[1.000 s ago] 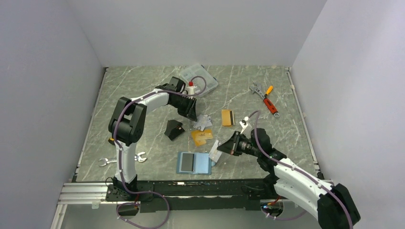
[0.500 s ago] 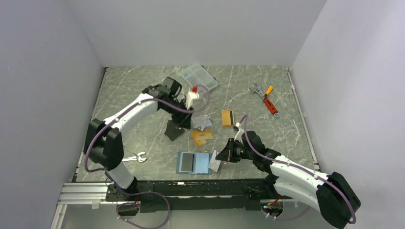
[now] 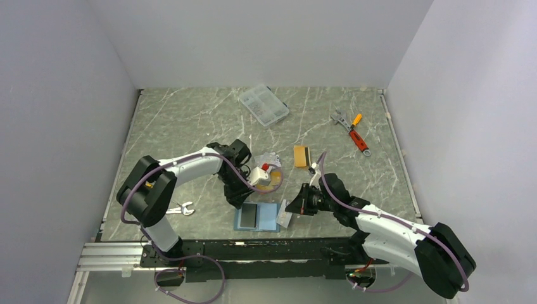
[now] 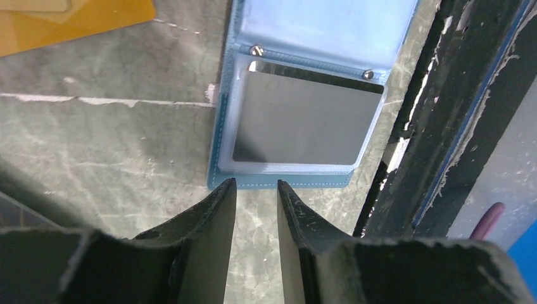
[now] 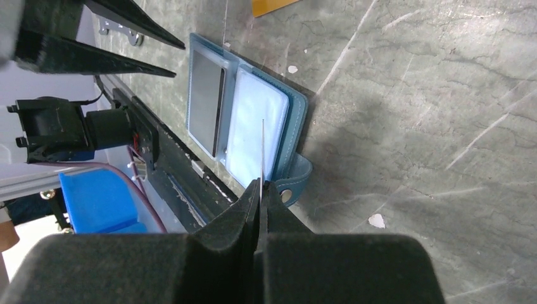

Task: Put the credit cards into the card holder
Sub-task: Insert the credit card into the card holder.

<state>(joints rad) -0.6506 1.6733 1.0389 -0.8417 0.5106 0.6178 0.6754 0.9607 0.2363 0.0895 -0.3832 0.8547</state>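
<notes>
The teal-blue card holder [image 3: 269,218] lies open near the table's front edge, with a silver-grey card [image 4: 304,120] in its left pocket. My left gripper [image 4: 256,185] hovers at the holder's [image 4: 218,158] left edge, open by a narrow gap with nothing between its fingers. My right gripper [image 5: 261,185] is shut on a thin silver card [image 5: 262,149], held edge-on over the holder's [image 5: 297,120] light-blue right pocket. More credit cards lie behind: an orange one [image 3: 301,156], silver ones [image 3: 271,158] and an orange-gold one [image 3: 276,178] partly under the left wrist.
A clear compartment box [image 3: 263,105] sits at the back. A red-handled wrench and an orange screwdriver [image 3: 356,120] lie at the back right. Another wrench [image 3: 180,208] lies front left. The black rail [image 4: 437,126] runs just in front of the holder.
My left arm swung from beside the clear box down to the card holder's left edge. My right arm moved slightly nearer the front edge, still holding the card.
</notes>
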